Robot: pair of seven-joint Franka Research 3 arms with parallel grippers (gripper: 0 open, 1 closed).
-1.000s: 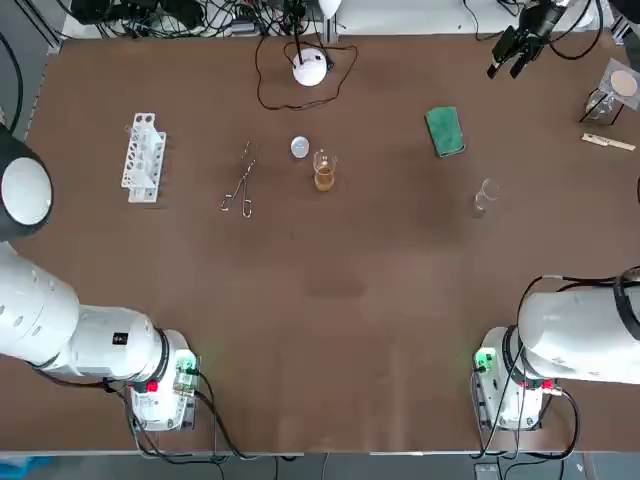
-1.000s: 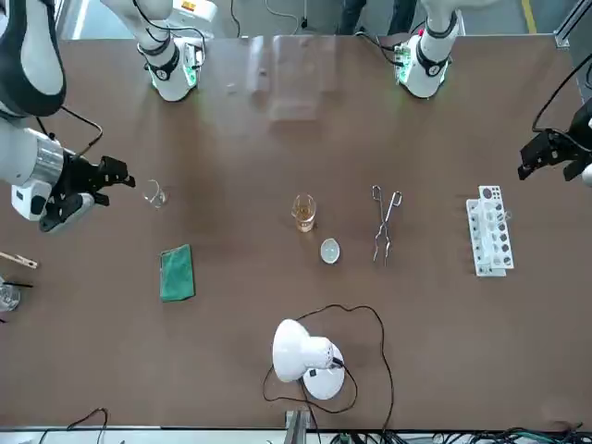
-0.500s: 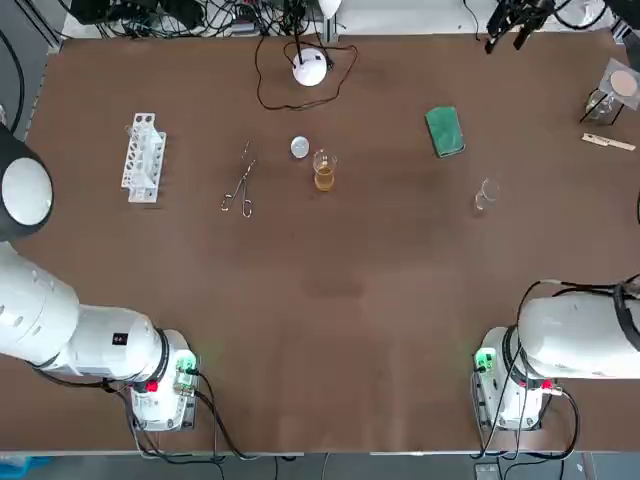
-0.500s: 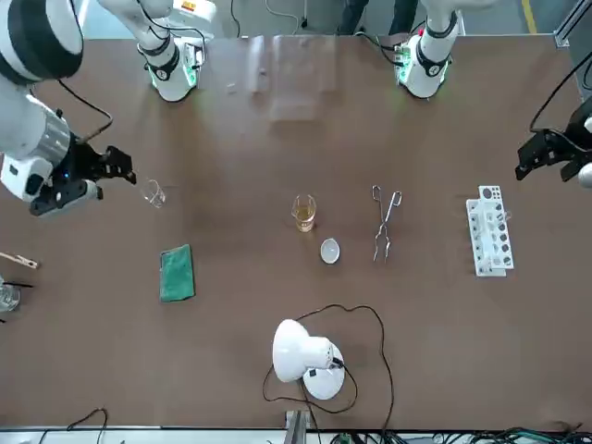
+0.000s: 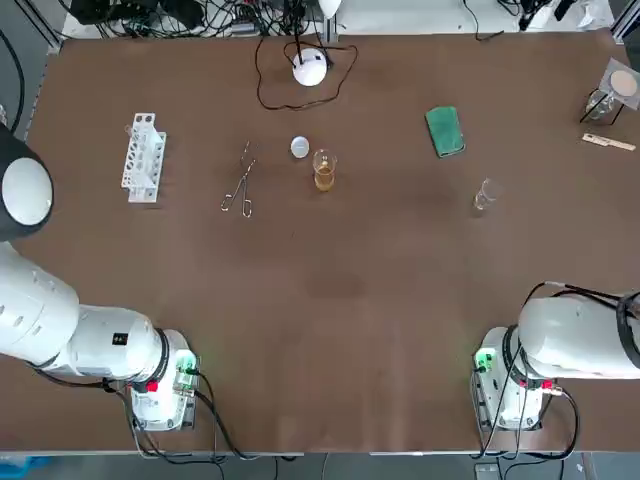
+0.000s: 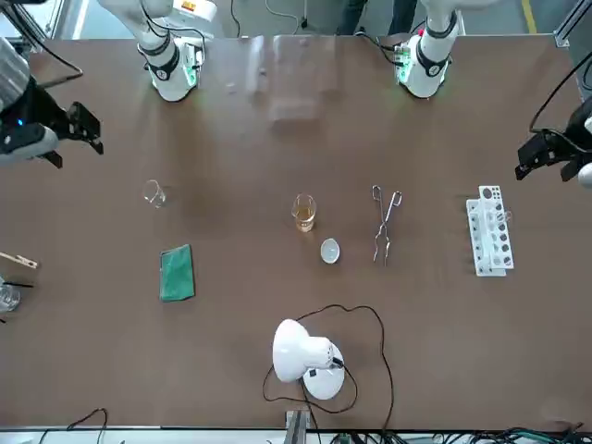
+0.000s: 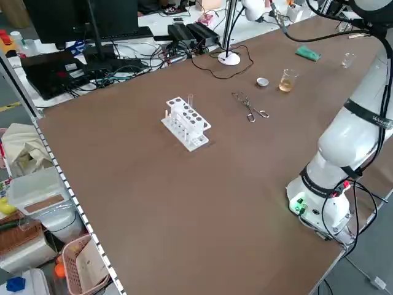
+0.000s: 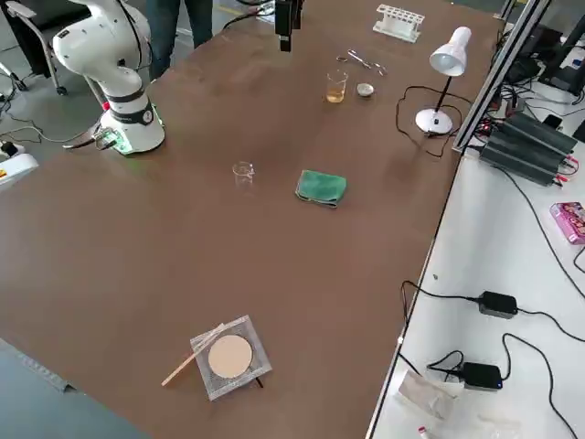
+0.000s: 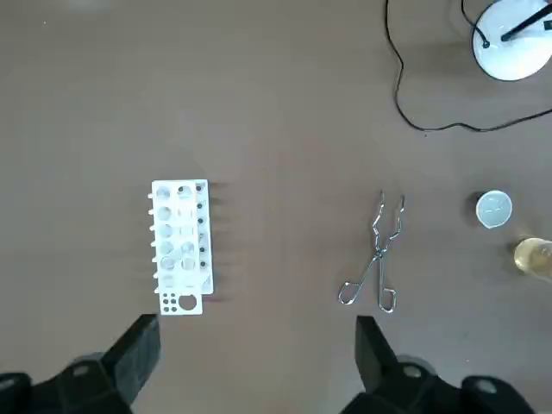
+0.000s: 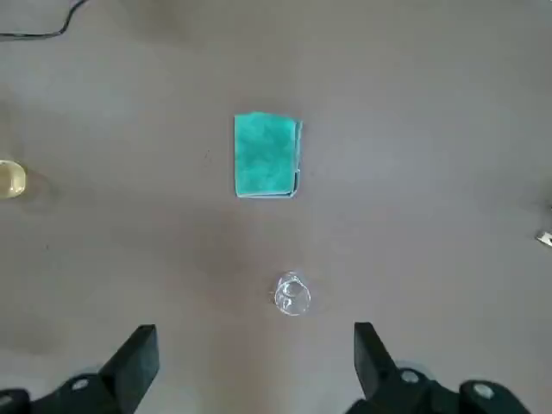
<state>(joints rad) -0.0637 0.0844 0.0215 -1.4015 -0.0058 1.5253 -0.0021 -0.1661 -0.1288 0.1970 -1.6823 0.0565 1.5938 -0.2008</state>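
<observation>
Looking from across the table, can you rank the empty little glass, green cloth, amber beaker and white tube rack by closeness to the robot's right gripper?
From the right gripper, at the table's edge:
1. empty glass, closest by.
2. green cloth, nearer the camera.
3. amber beaker, mid-table.
4. tube rack, opposite side, near the left gripper.

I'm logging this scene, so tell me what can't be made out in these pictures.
Test tube rack: which holes are filled, too small in the front and top views.
Right gripper: cut off by the top view's upper edge.
Mesh pad: mostly cut by the front view's left edge.
</observation>
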